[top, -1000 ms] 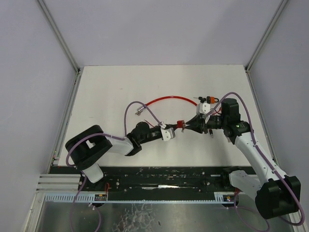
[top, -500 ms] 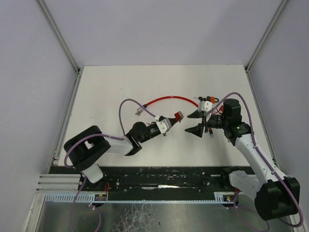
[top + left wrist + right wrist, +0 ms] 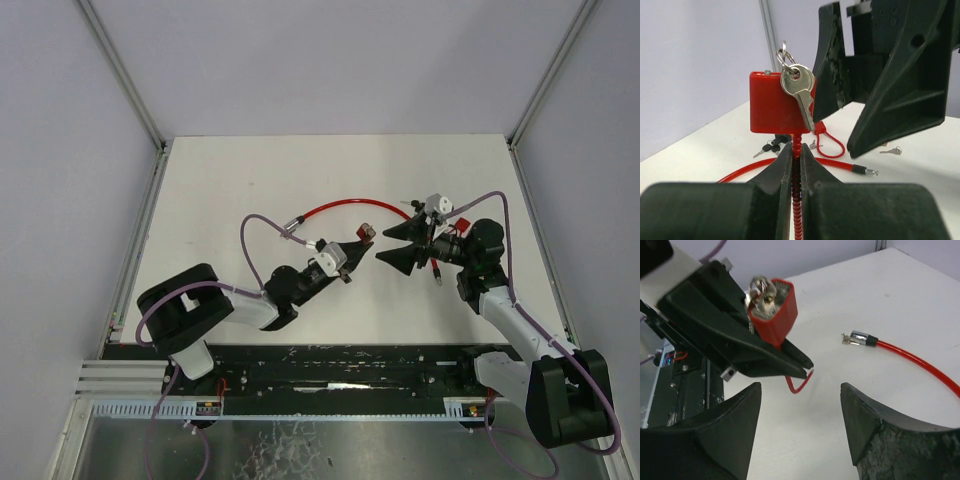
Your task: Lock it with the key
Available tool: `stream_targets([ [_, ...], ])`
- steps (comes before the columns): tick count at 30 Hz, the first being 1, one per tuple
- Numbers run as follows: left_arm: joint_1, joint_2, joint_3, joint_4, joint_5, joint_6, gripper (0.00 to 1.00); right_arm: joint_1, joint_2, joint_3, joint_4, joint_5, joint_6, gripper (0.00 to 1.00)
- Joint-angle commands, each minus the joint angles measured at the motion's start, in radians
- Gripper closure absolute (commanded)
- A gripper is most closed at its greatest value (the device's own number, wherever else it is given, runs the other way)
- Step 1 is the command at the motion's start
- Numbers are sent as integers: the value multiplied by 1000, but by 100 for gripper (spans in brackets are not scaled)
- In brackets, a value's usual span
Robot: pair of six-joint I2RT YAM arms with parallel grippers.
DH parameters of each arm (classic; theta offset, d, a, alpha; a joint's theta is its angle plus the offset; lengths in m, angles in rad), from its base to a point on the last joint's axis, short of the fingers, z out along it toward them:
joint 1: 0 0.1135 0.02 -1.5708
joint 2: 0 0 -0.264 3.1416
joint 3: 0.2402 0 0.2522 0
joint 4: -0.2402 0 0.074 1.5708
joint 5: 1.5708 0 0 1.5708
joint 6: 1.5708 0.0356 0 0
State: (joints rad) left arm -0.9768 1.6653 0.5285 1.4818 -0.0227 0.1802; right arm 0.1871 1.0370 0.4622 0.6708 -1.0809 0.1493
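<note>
1. Left fingers [image 3: 784, 161]: clamped on the red cable [image 3: 797, 210] just under the lock [image 3: 772, 107], which is held upright above the counter [image 3: 890, 290], frame centre.
2. Right fingers [image 3: 875, 425]: apart, just beside the lock.
3. Key [image 3: 801, 95]: seated in the lock, ring attached.
4. Step, as I judge it: approaching the key. Next, pinch its head squarely and turn.
5. Writing: none legible.

Left tool [image 3: 796, 151] clamps red cable [image 3: 797, 195]; padlock [image 3: 771, 111] above, key [image 3: 803, 97] dangling.
</note>
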Motion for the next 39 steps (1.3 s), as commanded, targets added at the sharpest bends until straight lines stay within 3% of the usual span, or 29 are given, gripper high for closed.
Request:
stream_targets([
  [1, -21, 23, 38, 113, -90, -29, 100, -6, -5, 20, 252, 32, 249, 31],
  [16, -115, 93, 107, 120, -277, 47, 100, -7, -5, 52, 192, 79, 321, 52],
  [29, -151, 139, 155, 124, -384, 153, 100, 1, -11, 65, 264, -4, 346, 51],
  [34, -153, 122, 155, 126, -378, 159, 100, 3, -21, 113, 124, 21, 254, 59],
  [39, -159, 118, 164, 126, -382, 167, 100, 2, -28, 126, 106, 24, 238, 65],
])
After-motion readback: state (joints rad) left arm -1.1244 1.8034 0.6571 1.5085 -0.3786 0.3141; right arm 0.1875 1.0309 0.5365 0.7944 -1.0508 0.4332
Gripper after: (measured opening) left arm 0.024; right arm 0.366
